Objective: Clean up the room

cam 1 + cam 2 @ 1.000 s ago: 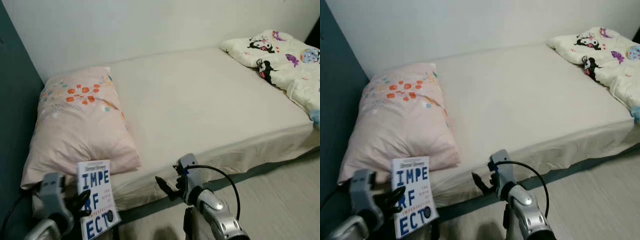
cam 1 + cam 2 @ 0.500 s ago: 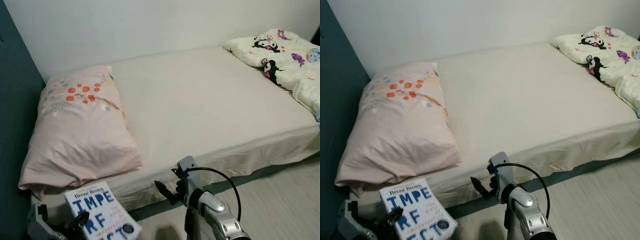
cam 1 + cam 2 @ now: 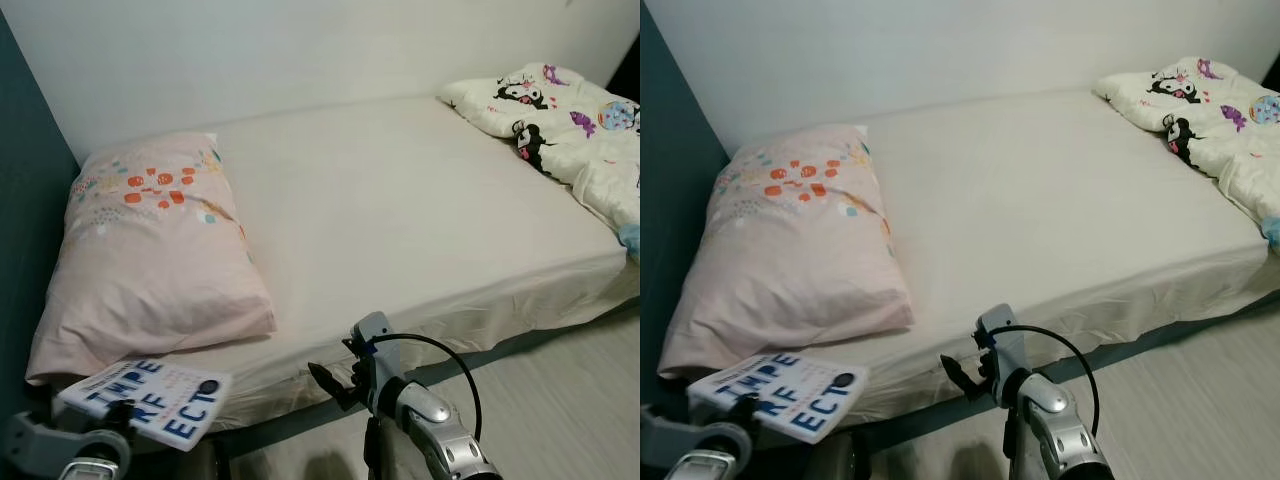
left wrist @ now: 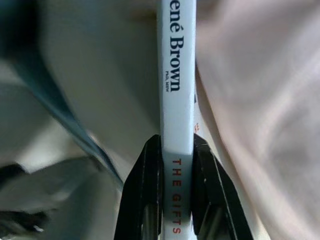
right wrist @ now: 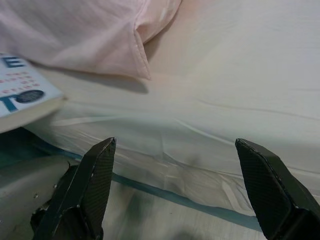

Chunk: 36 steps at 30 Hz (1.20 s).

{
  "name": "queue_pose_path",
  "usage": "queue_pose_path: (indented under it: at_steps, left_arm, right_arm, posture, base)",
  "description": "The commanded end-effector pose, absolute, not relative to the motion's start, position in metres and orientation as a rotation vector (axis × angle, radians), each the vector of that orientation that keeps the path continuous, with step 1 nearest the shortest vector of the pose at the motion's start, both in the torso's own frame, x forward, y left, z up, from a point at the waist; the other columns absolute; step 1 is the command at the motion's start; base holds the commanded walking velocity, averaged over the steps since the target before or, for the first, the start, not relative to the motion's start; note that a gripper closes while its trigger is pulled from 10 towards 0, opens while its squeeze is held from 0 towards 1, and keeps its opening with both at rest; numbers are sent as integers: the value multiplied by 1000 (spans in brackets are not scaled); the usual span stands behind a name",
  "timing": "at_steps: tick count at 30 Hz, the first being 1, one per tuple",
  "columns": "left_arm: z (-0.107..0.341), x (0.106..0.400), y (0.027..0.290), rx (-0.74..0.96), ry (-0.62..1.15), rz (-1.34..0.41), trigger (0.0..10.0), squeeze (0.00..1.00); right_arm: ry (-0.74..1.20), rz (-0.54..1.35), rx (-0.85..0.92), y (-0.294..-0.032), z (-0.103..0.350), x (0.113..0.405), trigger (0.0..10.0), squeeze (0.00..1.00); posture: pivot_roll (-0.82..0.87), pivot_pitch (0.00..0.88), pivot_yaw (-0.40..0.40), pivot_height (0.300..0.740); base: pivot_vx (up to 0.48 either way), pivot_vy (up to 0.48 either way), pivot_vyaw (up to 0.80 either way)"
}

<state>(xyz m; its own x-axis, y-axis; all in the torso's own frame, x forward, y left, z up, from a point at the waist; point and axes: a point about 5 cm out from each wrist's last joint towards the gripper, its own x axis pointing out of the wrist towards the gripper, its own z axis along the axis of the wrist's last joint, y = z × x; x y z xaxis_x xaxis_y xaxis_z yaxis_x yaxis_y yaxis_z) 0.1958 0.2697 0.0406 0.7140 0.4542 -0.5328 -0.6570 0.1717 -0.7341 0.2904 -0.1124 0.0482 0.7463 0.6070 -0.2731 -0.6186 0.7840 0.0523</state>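
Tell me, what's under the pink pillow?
The pink pillow lies on the bed's cream sheet. Anything beneath it is hidden. The left claw holds a book by its spine.

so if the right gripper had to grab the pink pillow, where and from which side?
Likely the near corner of the pink pillow, where the fabric tapers thin near the bed edge. Come from the floor side, right gripper fingers spread wide above and below that flap. The middle looks too plump to pinch. The left gripper is busy with the book.

quilt (image 3: 585, 130) cut off, book (image 3: 150, 398) title part-hidden
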Motion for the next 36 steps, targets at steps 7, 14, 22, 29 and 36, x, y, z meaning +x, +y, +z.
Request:
queue_pose_path:
  at_steps: [7,14,22,29,36]
  left_arm:
    - [19,167,259,-1293,132,1235,10000,0]
    - [7,176,224,-1397,279,1230,10000,0]
    - [12,180,207,-1455,296,1241,10000,0]
    - [18,197,171,-1616,456,953,10000,0]
    - [25,203,139,-1647,643,689,10000,0]
  right_arm:
    - [306,685,-38,-112,45,286,10000,0]
    - [311,694,-40,-111,46,286,10000,0]
    - [316,694,-34,-111,46,286,10000,0]
    - [327,697,-22,-111,45,285,10000,0]
    - [331,703,-22,-110,45,285,10000,0]
  posture:
    - [19,145,-34,577]
    - [20,157,-42,577]
    - [19,165,-42,577]
    - [24,180,-47,577]
    - [24,181,-44,577]
  base:
    - [0,0,0]
    - [0,0,0]
    - [0,0,0]
    - [0,0,0]
    - [0,0,0]
